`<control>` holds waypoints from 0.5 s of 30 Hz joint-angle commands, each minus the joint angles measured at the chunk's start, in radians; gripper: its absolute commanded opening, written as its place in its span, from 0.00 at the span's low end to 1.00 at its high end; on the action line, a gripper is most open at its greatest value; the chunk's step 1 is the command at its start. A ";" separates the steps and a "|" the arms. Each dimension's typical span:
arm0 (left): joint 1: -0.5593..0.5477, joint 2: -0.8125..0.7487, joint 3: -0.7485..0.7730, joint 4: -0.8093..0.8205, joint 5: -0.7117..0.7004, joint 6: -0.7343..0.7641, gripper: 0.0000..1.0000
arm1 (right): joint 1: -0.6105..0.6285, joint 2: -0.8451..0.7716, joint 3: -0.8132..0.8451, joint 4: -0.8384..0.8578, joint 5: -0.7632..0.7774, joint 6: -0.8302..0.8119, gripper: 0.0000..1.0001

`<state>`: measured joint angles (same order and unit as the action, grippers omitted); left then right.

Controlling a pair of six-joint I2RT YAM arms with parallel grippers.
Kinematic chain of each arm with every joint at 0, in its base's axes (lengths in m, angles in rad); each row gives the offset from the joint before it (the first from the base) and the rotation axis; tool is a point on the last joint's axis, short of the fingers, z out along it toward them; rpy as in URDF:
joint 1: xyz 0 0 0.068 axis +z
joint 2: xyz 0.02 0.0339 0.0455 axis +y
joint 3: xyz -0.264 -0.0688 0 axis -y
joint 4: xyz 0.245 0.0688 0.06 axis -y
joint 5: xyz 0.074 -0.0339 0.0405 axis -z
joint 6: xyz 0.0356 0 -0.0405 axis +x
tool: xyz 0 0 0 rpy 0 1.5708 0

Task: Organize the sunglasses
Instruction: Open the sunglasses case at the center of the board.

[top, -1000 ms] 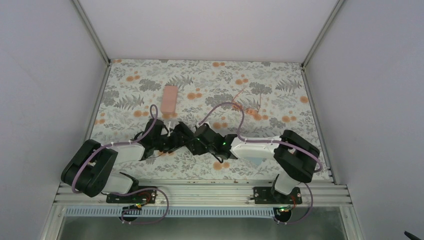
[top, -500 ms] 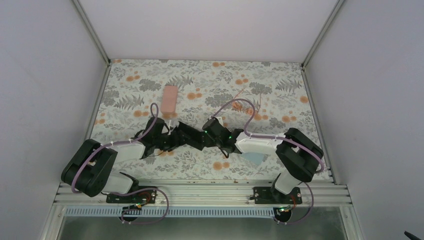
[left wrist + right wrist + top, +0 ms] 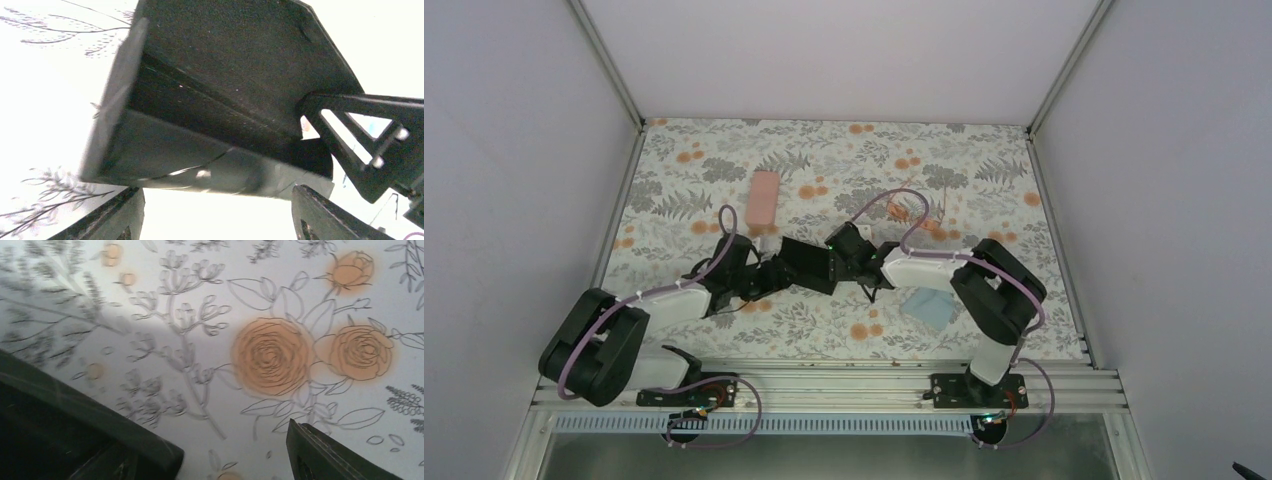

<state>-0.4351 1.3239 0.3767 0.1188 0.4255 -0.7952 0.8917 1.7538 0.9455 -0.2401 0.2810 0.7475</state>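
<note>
Near the middle of the flower-printed counter, an open black oblong case lies between the two arms. The left fingers are spread wide just at the near edge of this case and do not clamp it. The right fingers are also spread, at the other side of the case, with a corner of the case reaching in between them. Inside the case a thin curved line shows, perhaps the dark brown glasses, but the view is blurred. The pale orange-pink thin-framed sunglasses lie farther back on the right, well apart from the case.
</note>
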 commanded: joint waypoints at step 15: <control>0.002 -0.158 -0.013 -0.211 -0.210 0.025 0.66 | -0.053 -0.131 0.050 -0.033 -0.124 -0.039 0.75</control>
<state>-0.4347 1.2129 0.3702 -0.0391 0.2737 -0.7811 0.8482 1.7512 0.9993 -0.2928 0.2092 0.7582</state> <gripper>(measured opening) 0.664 0.759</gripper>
